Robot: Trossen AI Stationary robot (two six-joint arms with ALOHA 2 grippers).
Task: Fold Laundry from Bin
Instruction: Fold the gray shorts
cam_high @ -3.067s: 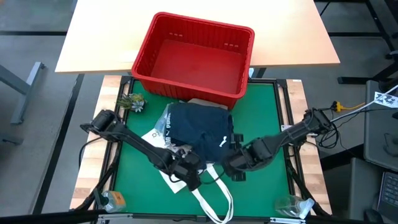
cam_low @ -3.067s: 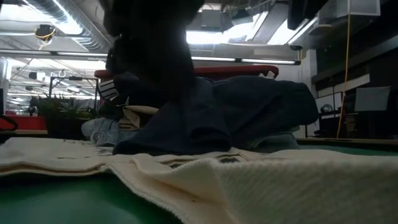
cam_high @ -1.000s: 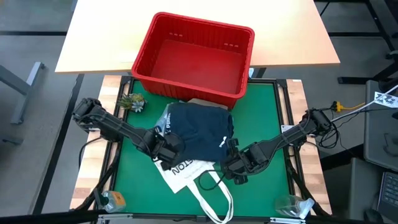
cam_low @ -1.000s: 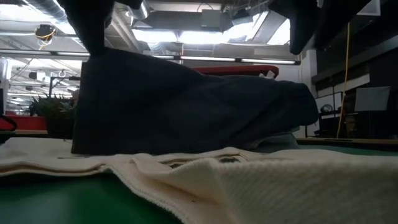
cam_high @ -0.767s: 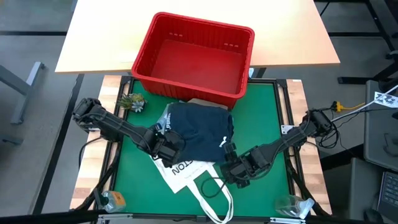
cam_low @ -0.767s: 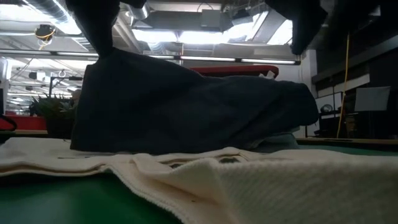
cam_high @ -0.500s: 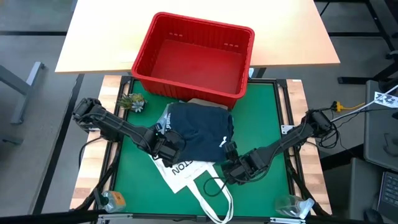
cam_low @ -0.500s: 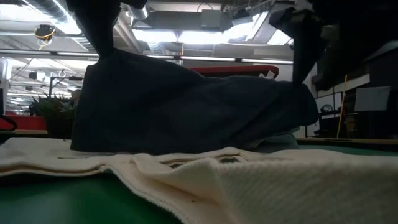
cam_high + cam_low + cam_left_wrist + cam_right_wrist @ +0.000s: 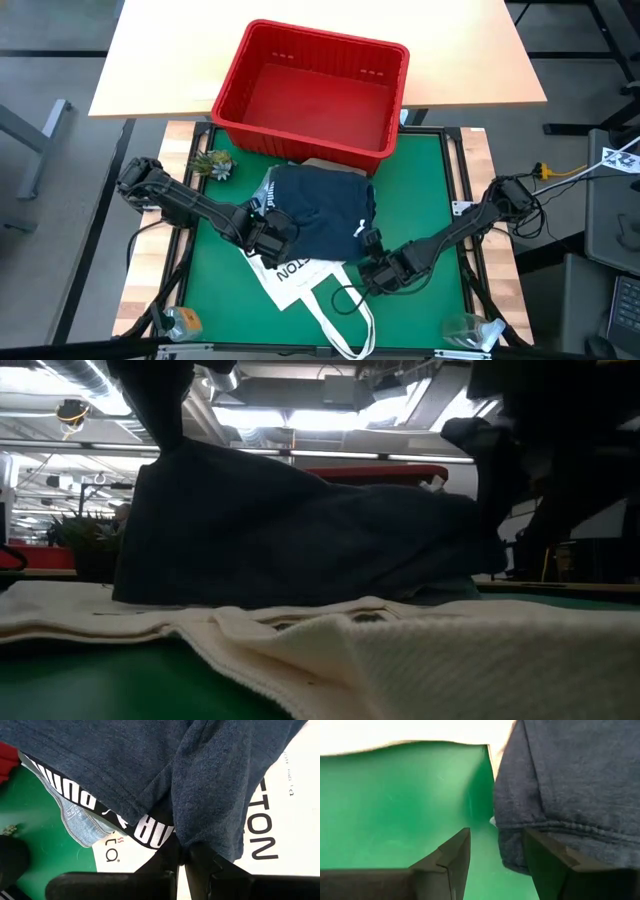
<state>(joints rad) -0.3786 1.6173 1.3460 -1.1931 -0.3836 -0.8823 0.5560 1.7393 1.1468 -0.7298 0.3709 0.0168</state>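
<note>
The dark navy shorts with white lettering on the waistband lie on a pile of laundry in front of the empty red bin. Light blue jeans show beneath them. My left gripper is shut on the shorts at their near left corner and holds that corner up. My right gripper stands open low over the mat at the shorts' near right corner. In the right wrist view the hem lies just ahead of its fingers; I cannot tell whether they touch it. My left gripper pinches a bunched fold of the shorts between its two fingers, right beside the lettered waistband. The fingers come from above, slanting down. That corner is lifted, and the cloth slopes from it down toward the table's right, where the shorts rest on the pile.
A white tote bag lies under the shorts, with its handles toward the near edge. A small plant stands at the far left. Clear plastic items sit at both near corners. Bare green mat lies to the right.
My right gripper has come down toward the mat at the shorts' near right corner, rolling a little as it sank, and has stayed open. The shorts' left corner has been lifted.
</note>
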